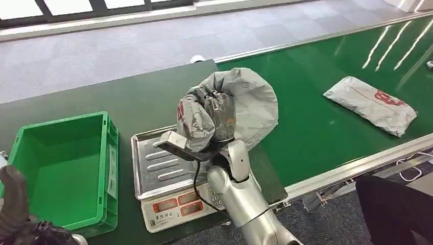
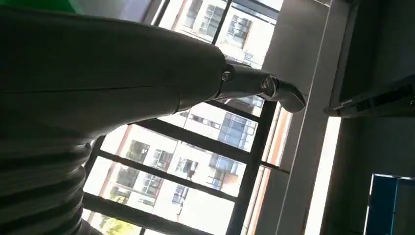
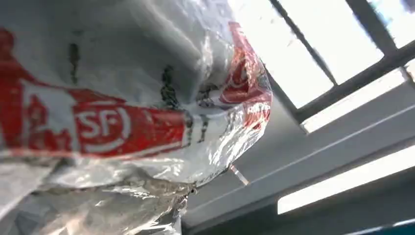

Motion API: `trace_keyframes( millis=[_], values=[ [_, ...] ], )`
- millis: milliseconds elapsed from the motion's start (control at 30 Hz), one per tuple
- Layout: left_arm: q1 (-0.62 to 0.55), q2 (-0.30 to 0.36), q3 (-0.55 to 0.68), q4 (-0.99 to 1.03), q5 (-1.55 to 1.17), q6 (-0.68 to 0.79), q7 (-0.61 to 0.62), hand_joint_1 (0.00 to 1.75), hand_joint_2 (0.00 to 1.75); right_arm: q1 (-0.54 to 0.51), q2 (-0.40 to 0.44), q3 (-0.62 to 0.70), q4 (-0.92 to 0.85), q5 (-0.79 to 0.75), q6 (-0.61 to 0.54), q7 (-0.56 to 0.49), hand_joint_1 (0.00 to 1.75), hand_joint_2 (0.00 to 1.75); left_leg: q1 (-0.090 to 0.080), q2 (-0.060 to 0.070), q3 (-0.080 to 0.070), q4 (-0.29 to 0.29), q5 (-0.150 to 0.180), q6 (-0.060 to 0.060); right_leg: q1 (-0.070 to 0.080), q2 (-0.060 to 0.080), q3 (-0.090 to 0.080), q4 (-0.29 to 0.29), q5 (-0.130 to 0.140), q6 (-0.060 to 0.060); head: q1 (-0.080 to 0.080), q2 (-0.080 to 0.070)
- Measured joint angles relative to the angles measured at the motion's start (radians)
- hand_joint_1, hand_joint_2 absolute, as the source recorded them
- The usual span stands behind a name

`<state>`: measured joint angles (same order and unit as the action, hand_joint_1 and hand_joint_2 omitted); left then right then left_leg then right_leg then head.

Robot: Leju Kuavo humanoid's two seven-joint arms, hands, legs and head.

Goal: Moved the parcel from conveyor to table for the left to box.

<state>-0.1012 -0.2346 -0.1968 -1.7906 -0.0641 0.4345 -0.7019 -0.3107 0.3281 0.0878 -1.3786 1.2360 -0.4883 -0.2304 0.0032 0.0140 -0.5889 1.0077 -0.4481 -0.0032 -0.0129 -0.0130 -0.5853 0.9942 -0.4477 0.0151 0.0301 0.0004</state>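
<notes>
I have the right hand [image 1: 220, 118] gripping the grey parcel [image 1: 240, 104], held up over the seam where the counter [image 1: 127, 97] edge meets the green conveyor [image 1: 316, 117], just above the steel tray of the scale [image 1: 153, 168]. A second parcel [image 1: 370, 104] lies well apart down the belt. The green box [image 1: 61, 168] sits empty beside the scale; my left hand [image 2: 264, 88] holds nothing, fingers loosely apart.

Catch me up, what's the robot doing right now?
The right hand holds a crumpled grey plastic parcel with red print up above the steel-topped weighing scale on the dark green table. The green plastic crate beside it is empty. Another grey parcel lies on the green conveyor belt.
</notes>
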Motion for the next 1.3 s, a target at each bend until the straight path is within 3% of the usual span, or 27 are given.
trace_keyframes(
  millis=[167, 400, 1067, 1200, 1300],
  values=[
    [-0.002, 0.0, 0.0, 0.004, 0.0, 0.001, 0.0, 0.0, 1.75, -0.02, -0.001, 0.072, 0.07, -0.02, -0.013, 0.008, 1.75, 1.75, 0.0, 0.0, 0.0, 0.0, 0.0, 0.0, 0.0, 0.0, 0.0, 0.0, 0.0, 0.0, 0.0, 0.0],
    [-0.002, 0.0, 0.0, 0.004, 0.0, 0.015, 0.0, 0.0, 1.75, -0.026, -0.01, 0.128, 0.109, -0.143, -0.127, -0.027, 1.75, 1.75, 0.0, 0.0, -0.001, 0.0, 0.0, 0.0, -0.001, 0.0, -0.001, 0.0, 0.0, 0.0, 0.0, 0.0],
    [-0.002, 0.0, 0.0, 0.004, -0.003, 0.021, 0.0, 0.0, 1.75, -0.032, -0.024, 0.17, 0.125, -0.163, -0.139, -0.024, 1.75, 1.75, 0.0, -0.001, -0.001, 0.0, 0.0, 0.0, 0.0, 0.0, -0.001, 0.0, 0.0, 0.0, 0.0, 0.0],
    [-0.002, 0.0, 0.0, 0.004, -0.003, 0.027, 0.0, 0.0, 1.75, -0.031, -0.024, 0.172, 0.117, -0.245, -0.2, -0.11, 1.75, 1.75, 0.0, -0.001, -0.001, 0.0, 0.0, 0.0, 0.0, 0.0, -0.001, 0.0, 0.0, 0.0, 0.0, 0.0],
    [0.0, 0.001, 0.0, 0.004, -0.003, 0.027, 0.0, 0.0, 1.75, -0.03, -0.022, 0.168, 0.06, -0.329, -0.207, -0.233, 1.75, 1.75, 0.0, -0.001, -0.001, 0.0, 0.0, 0.0, 0.0, 0.0, -0.002, 0.0, 0.0, 0.0, 0.0, 0.0]
  ],
)
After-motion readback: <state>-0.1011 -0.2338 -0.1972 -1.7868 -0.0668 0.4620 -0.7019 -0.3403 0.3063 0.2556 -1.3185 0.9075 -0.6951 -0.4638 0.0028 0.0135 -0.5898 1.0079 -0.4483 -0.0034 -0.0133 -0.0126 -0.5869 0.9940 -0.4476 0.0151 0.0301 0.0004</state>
